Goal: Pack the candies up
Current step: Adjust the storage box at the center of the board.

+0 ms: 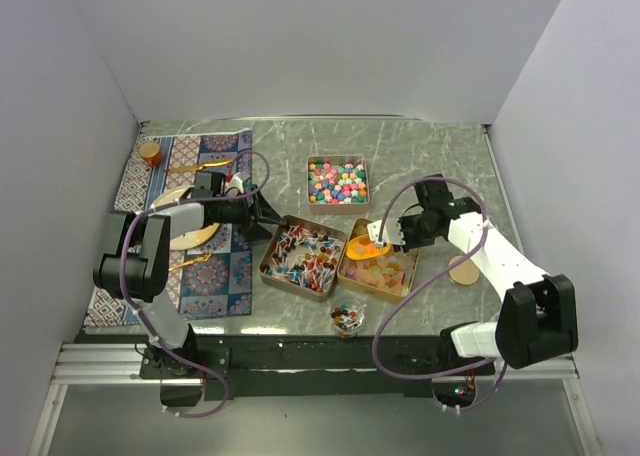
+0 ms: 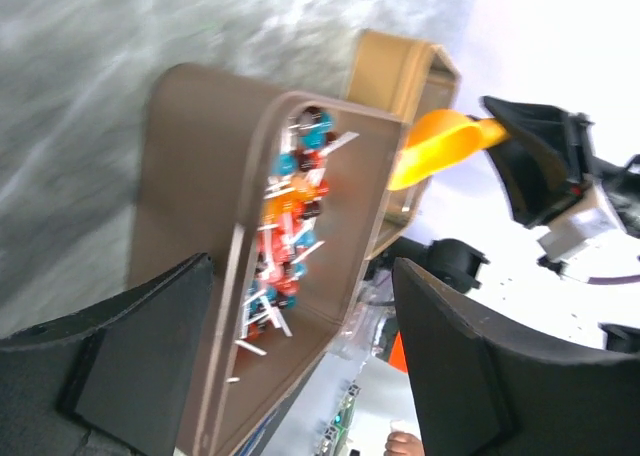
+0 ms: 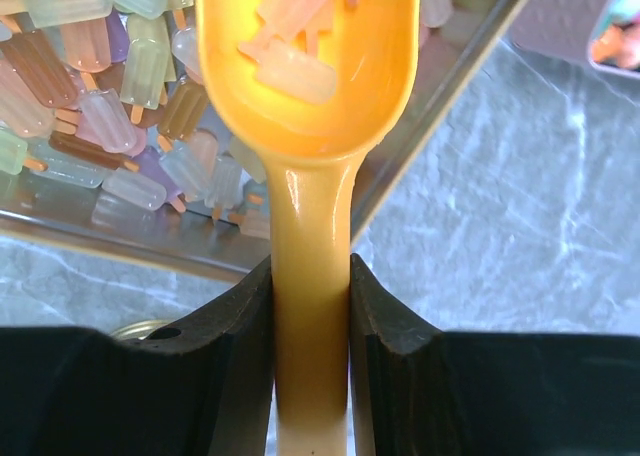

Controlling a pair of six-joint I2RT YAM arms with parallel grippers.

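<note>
The candies lie in three metal tins: multicolour pieces (image 1: 337, 180) at the back, red-blue-white wrapped pieces (image 1: 303, 256) (image 2: 287, 226) in the middle, and translucent pastel pieces (image 1: 385, 273) (image 3: 95, 116) on the right. My right gripper (image 1: 395, 235) (image 3: 311, 311) is shut on the handle of an orange scoop (image 1: 368, 245) (image 3: 305, 86). The scoop hangs over the right tin with a few translucent pieces in its bowl. My left gripper (image 1: 270, 218) (image 2: 300, 276) is open at the far left corner of the middle tin, nothing held.
A small clear container (image 1: 347, 318) with mixed sweets stands near the front edge. A patterned mat (image 1: 175, 226) on the left carries a gold plate, gold cutlery and a small jar (image 1: 150, 153). A round wooden disc (image 1: 463, 273) lies right of the tins.
</note>
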